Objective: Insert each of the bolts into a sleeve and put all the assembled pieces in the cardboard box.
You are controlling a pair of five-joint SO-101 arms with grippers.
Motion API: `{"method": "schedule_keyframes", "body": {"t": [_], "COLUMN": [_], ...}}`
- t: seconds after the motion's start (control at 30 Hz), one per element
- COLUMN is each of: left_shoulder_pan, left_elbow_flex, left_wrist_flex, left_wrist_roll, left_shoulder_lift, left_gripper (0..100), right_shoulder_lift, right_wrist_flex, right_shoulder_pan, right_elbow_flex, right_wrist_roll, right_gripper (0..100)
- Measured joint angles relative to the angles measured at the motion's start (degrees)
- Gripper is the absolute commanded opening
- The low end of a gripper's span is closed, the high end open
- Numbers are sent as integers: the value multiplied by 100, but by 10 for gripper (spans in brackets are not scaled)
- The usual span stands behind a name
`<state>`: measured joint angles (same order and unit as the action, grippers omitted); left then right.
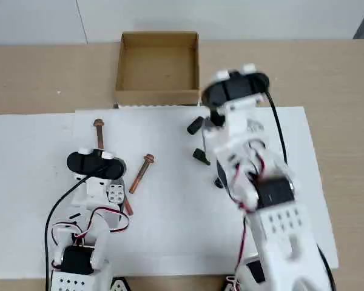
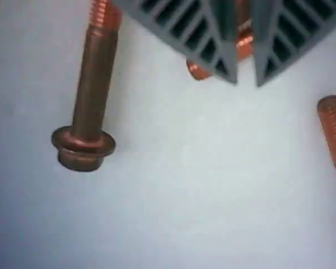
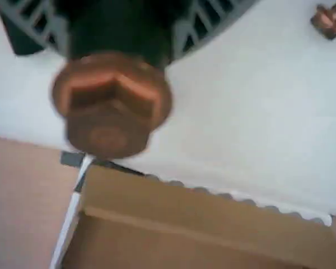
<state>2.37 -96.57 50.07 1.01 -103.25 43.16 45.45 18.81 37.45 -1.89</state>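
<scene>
A wooden counter (image 1: 346, 79) is covered by a white sheet (image 1: 42, 182), with the cardboard box (image 1: 159, 63) set just beyond its far edge. Three loose bolts (image 1: 141, 174) and black sleeves (image 1: 195, 125) are scattered on the sheet between the arms. The left tool (image 2: 246, 75) is empty at near left, while a sleeved bolt (image 3: 111, 106) is grasped by the right tool (image 3: 117, 28) near the box's near right corner.
</scene>
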Motion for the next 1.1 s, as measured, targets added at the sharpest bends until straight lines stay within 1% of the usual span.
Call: {"method": "schedule_keyframes", "body": {"t": [0.13, 0.4, 0.6, 0.77, 0.93, 1.1], "left_shoulder_pan": [0, 0, 0, 0, 0, 0], "left_elbow_flex": [0, 0, 0, 0, 0, 0], "left_wrist_flex": [0, 0, 0, 0, 0, 0], "left_wrist_roll": [0, 0, 0, 0, 0, 0], "left_shoulder_lift": [0, 0, 0, 0, 0, 0], "left_gripper": [6, 6, 6, 6, 6, 6], "right_shoulder_lift": [-1196, -3464, -4897, -5758, -6409, -6866], "right_wrist_flex": [-396, -1354, -1451, -1451, -1459, -1459], "right_shoulder_pan": [0, 9, 18, 88, 360, 422], "right_elbow_flex": [-747, -2259, -3587, -4484, -4949, -5099], "right_wrist_roll": [18, 765, 1310, 1873, 2558, 2945], "right_gripper": [3, 3, 3, 3, 4, 5]}}
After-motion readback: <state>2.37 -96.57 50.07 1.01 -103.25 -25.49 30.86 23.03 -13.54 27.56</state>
